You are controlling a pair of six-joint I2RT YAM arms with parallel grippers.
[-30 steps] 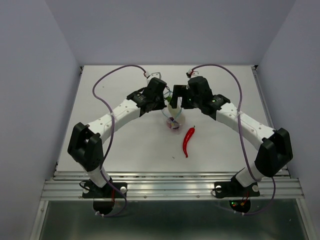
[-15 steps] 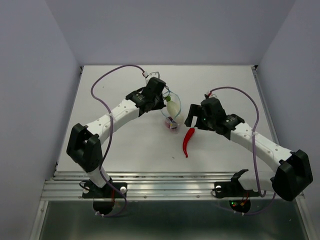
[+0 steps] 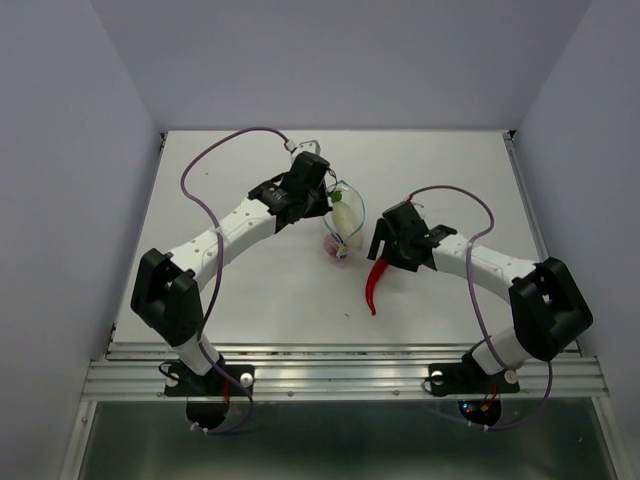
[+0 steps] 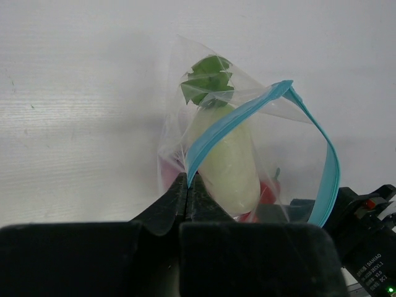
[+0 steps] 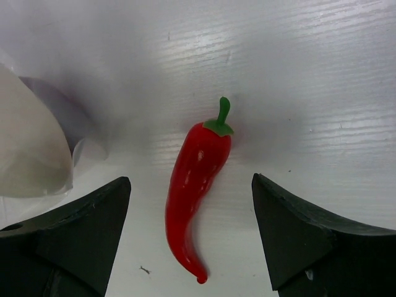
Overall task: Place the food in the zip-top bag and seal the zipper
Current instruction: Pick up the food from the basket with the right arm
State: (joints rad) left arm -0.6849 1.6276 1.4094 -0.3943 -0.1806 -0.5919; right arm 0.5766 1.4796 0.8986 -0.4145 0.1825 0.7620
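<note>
Blue zipper clamped in the left gripper at lower centre holds the zip-top bag agape, while the right gripper, spread wide, straddles the chili, seemingly for grasping.

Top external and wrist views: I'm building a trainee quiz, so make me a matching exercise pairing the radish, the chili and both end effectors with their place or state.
Things:
1. white radish
2. red chili
3. left end effector
4. right end effector

Places or states:
A. open, over the chili
B. inside the zip-top bag
C. lying on the table, outside the bag
D. shut on the bag's rim

Pairs: 1-B, 2-C, 3-D, 4-A.
</note>
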